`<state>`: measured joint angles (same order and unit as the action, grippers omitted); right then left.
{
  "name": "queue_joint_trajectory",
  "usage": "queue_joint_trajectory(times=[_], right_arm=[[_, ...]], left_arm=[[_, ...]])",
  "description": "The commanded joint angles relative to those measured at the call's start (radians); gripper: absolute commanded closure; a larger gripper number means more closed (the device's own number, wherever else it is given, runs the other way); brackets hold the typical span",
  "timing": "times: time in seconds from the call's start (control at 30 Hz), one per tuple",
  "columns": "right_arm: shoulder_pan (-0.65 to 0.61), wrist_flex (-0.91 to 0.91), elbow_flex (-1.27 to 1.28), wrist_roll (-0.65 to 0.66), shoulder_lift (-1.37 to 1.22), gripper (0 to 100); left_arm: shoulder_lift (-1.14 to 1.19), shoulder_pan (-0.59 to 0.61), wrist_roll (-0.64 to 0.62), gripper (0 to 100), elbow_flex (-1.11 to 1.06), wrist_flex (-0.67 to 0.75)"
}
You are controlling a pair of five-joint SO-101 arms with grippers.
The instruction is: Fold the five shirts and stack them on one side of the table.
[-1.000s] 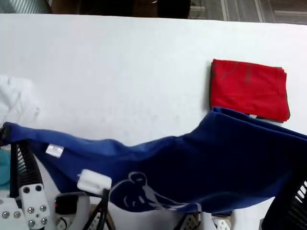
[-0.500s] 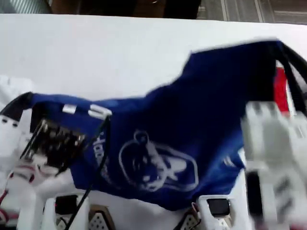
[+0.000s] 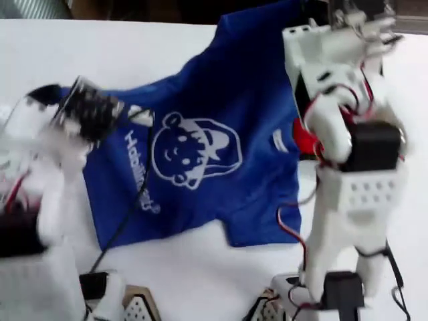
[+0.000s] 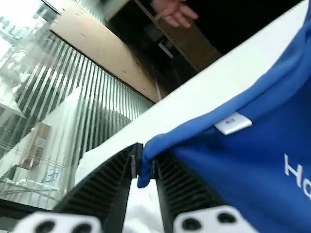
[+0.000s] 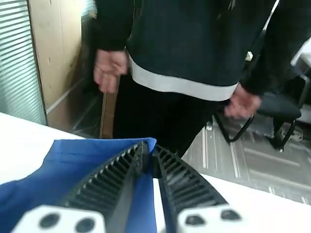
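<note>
A blue shirt (image 3: 200, 147) with a white cartoon face hangs spread in the air over the white table (image 3: 174, 47), held up at two corners. My left gripper (image 4: 144, 162) is shut on one corner of the blue shirt (image 4: 252, 165), at the left of the high view (image 3: 47, 93). My right gripper (image 5: 148, 162) is shut on the other corner of the blue shirt (image 5: 63, 170), at the top right of the high view. A folded red shirt (image 3: 304, 140) peeks out behind the right arm (image 3: 348, 174).
A white garment (image 3: 10, 117) lies at the table's left edge behind the left arm (image 3: 40, 200). Arm bases and cables sit along the near edge.
Both arms have lifted the blue shirt from low over the near edge up and toward the far side. The shirt now hangs open, and the right arm hides most of the red shirt.
</note>
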<state>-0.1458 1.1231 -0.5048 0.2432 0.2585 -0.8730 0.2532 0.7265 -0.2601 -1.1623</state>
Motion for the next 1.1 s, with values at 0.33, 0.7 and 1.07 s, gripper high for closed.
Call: queue_joint_trajectory(times=[0.33,0.7,1.07], right_arm=[[0.004,-0.048,-0.009,-0.002,-0.262,97.9],[0.005,0.177,-0.009,0.005,-0.42,97.8],[0.018,0.346,-0.008,-0.005,-0.414,97.8]], left_arm=[[0.448,0.009,0.017,97,0.107,0.041],[0.738,0.009,0.061,97,0.105,-0.167],[0.661,0.003,0.058,97,0.099,-0.344]])
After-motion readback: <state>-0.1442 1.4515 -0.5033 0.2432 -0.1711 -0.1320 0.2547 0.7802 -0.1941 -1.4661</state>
